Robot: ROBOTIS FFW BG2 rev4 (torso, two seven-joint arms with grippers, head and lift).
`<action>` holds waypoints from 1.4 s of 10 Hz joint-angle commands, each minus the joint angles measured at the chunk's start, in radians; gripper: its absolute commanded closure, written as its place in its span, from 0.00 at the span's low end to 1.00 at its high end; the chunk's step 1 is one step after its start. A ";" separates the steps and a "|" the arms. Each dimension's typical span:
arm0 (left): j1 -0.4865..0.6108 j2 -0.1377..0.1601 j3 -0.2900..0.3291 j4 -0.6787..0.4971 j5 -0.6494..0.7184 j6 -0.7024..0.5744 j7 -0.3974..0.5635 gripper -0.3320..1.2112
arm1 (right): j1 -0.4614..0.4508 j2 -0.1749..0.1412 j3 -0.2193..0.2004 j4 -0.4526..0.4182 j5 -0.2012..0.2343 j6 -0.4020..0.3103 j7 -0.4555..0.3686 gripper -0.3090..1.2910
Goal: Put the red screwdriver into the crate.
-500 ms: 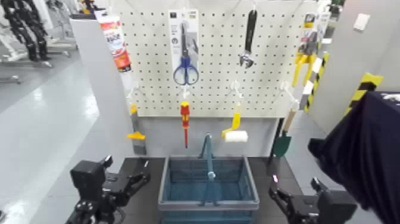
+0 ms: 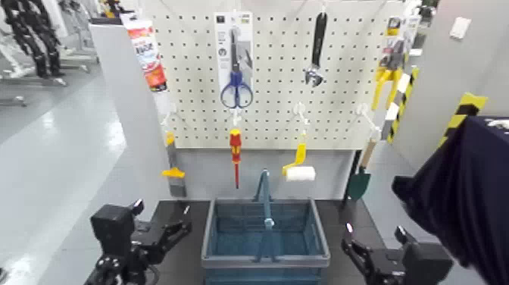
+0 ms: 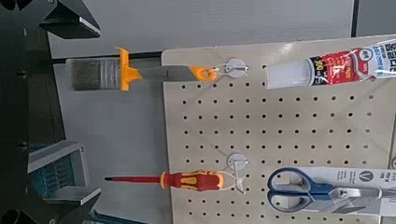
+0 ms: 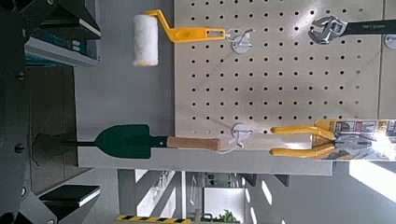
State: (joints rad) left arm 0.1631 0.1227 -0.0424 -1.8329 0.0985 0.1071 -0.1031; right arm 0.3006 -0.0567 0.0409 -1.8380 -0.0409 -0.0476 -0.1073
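Observation:
The red screwdriver [image 2: 235,152] hangs tip down from a hook on the white pegboard, under the blue scissors [image 2: 236,87]. In the left wrist view the red screwdriver [image 3: 183,180] shows in full on its hook. The blue-grey crate [image 2: 264,258] stands on the dark table directly below it, with its handle upright. My left gripper [image 2: 160,220] hovers low at the crate's left, open and empty, well short of the screwdriver. My right gripper [image 2: 373,241] waits low at the crate's right, open and empty too.
The pegboard also carries a paint roller [image 2: 298,167], a wrench [image 2: 316,45], a tube [image 2: 144,49], a paintbrush [image 2: 172,163], a green trowel [image 2: 359,178] and yellow pliers [image 2: 388,76]. A dark cloth-covered shape [image 2: 462,197] stands at the right.

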 commanded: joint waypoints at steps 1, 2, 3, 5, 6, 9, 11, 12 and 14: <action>-0.040 -0.002 0.013 0.031 0.027 0.009 -0.056 0.29 | 0.000 0.002 0.004 0.006 0.000 -0.003 0.000 0.28; -0.062 -0.005 0.018 0.041 0.032 0.019 -0.092 0.29 | 0.000 0.003 0.004 0.010 0.000 -0.006 0.000 0.28; -0.085 -0.006 0.022 0.058 0.030 0.033 -0.130 0.29 | 0.000 0.003 0.005 0.013 0.000 -0.008 0.000 0.28; -0.134 0.006 0.019 0.098 0.040 0.037 -0.171 0.29 | -0.002 0.005 0.005 0.016 0.000 -0.009 0.000 0.28; -0.168 0.020 0.007 0.123 0.060 0.042 -0.187 0.29 | -0.002 0.005 0.007 0.019 0.000 -0.011 0.000 0.28; -0.266 0.052 -0.033 0.204 0.092 0.066 -0.244 0.29 | -0.008 0.003 0.011 0.023 -0.005 -0.012 0.000 0.28; -0.332 0.077 -0.062 0.274 0.132 0.057 -0.263 0.29 | -0.009 0.003 0.014 0.028 -0.007 -0.014 0.000 0.28; -0.367 0.084 -0.076 0.305 0.135 0.054 -0.282 0.29 | -0.011 0.003 0.016 0.029 -0.010 -0.015 0.000 0.28; -0.430 0.091 -0.103 0.370 0.158 0.026 -0.303 0.29 | -0.015 0.002 0.019 0.034 -0.011 -0.017 0.000 0.28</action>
State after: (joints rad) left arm -0.2460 0.2121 -0.1370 -1.4840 0.2480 0.1425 -0.4052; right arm 0.2864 -0.0546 0.0592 -1.8055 -0.0519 -0.0638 -0.1073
